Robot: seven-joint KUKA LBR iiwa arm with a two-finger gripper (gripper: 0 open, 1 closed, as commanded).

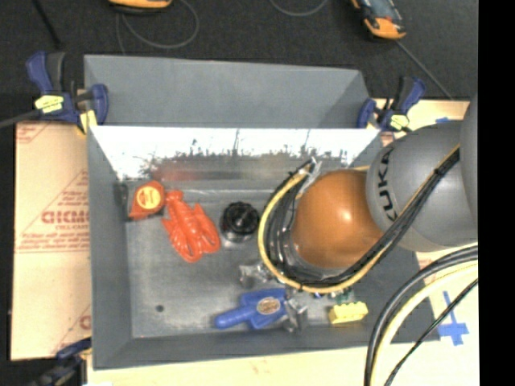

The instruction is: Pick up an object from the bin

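Though your tool [273,294] hangs over the blue clamp [245,312] by the bin's [153,284] near wall, you cannot tell whether it's apart; open floor lies left.

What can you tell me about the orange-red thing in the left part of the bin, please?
The orange-red thing looks like glossy moulded plastic, long and knobbly, rather like a toy lobster. It lies flat on the bin floor, slanting from upper left to lower right. Its upper end seems to touch a round orange thing; a black knob lies to its right, apart.
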